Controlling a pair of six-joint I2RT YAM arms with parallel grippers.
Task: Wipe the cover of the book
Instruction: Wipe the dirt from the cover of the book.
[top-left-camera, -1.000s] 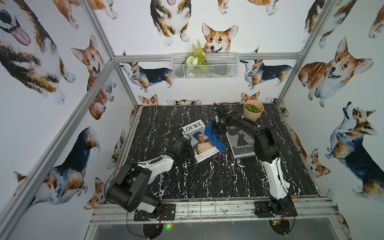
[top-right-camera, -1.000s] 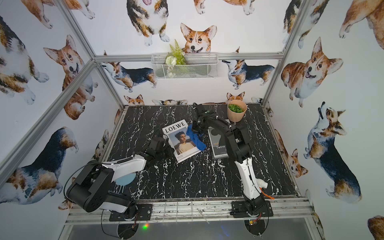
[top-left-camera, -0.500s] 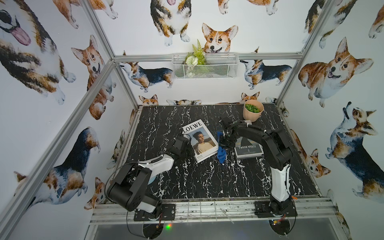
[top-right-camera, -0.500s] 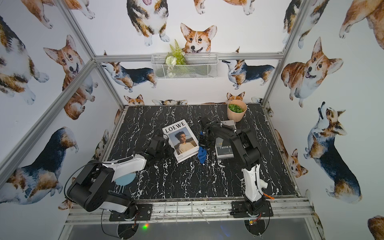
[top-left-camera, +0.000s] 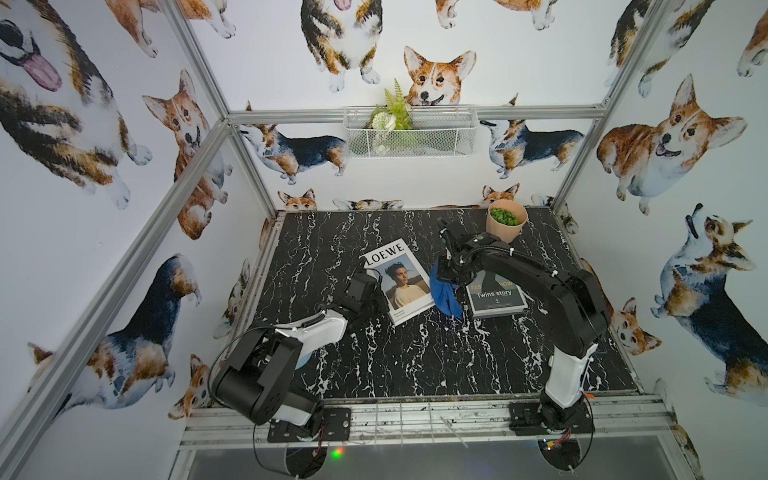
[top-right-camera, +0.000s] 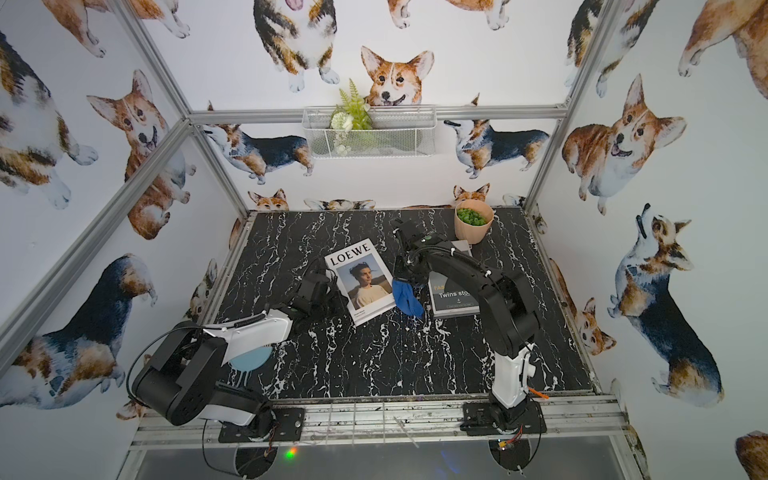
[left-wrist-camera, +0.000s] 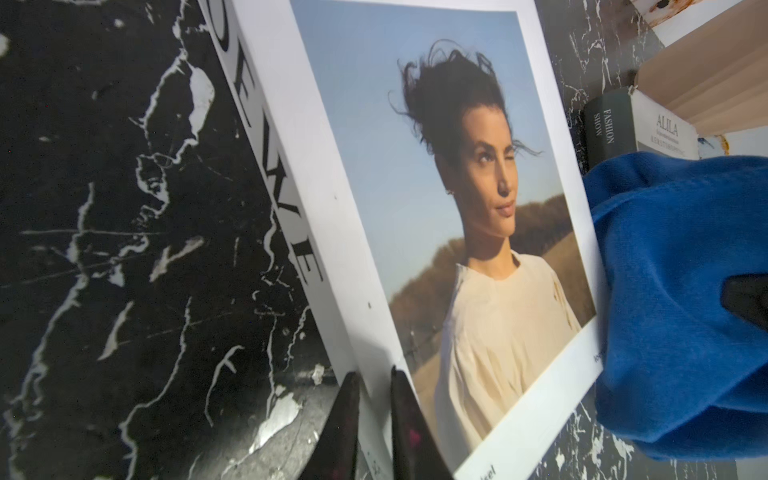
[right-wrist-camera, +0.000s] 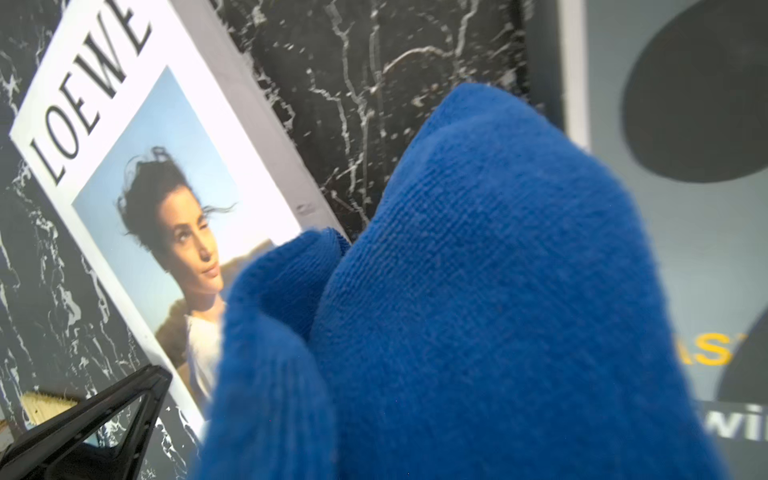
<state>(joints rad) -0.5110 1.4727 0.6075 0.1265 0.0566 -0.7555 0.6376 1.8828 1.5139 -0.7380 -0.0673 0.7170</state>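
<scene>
Two grippers, both closed, or am I seeing that wrong?

reply: nope, you've got it. The right gripper (top-left-camera: 448, 272) is clamped on a blue cloth (top-left-camera: 444, 297) that hangs bunched up below it. The cloth sits right at the long edge of the book (top-left-camera: 401, 278), off the photo on the cover. Can't tell if it's actually touching.

asker: and the left one?

reply: the left gripper (left-wrist-camera: 374, 376) has its fingers nearly together, with the tips resting at the book's edge by the corner closest to it. Can't say whether it's pinching anything. The book lies flat on the table (top-left-camera: 415, 357), cover up, between the two grippers. On the right gripper's other side there's a grey book (top-left-camera: 496, 297), partly under that arm. A pot (top-left-camera: 505, 228) of greens stands beyond it.
</scene>
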